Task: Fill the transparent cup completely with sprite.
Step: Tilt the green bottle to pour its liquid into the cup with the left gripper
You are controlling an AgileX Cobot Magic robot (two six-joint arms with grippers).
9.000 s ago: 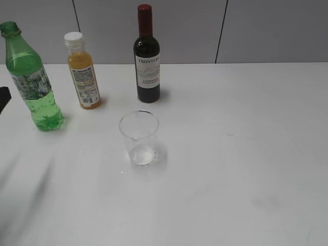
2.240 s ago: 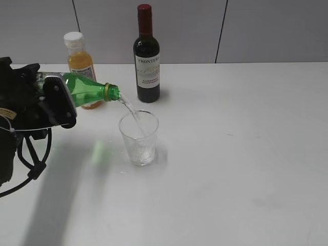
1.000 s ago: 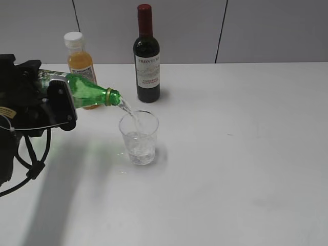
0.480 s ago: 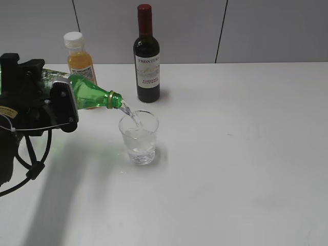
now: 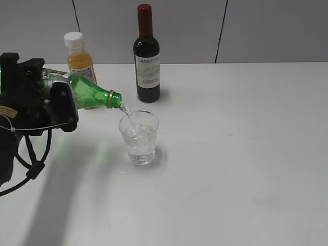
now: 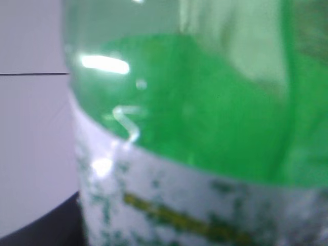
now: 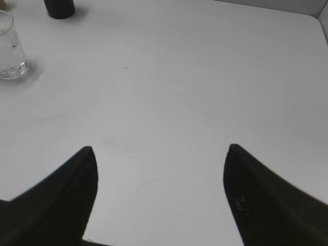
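The transparent cup [image 5: 139,137] stands upright at the table's middle left, with clear fizzy liquid up to well above its middle. My left gripper [image 5: 54,95] is shut on the green sprite bottle [image 5: 89,91], which lies almost level, its open mouth just above the cup's left rim. A thin stream of sprite [image 5: 127,114] runs from the mouth into the cup. In the left wrist view the bottle [image 6: 205,113] and its label fill most of the frame, with a dark finger showing at the lower left. My right gripper [image 7: 160,169] hangs open over bare table, with the cup [image 7: 10,48] far off to its upper left.
An orange-juice bottle [image 5: 81,64] with a white cap stands behind the tilted bottle. A dark wine bottle [image 5: 146,56] stands behind the cup, and its base [image 7: 59,7] shows in the right wrist view. A grey wall closes the back of the white table [image 5: 236,154].
The liquid in the cup has risen from a shallow layer to well above the middle. The bottle has tipped a little further, mouth lower. The right gripper has not moved.
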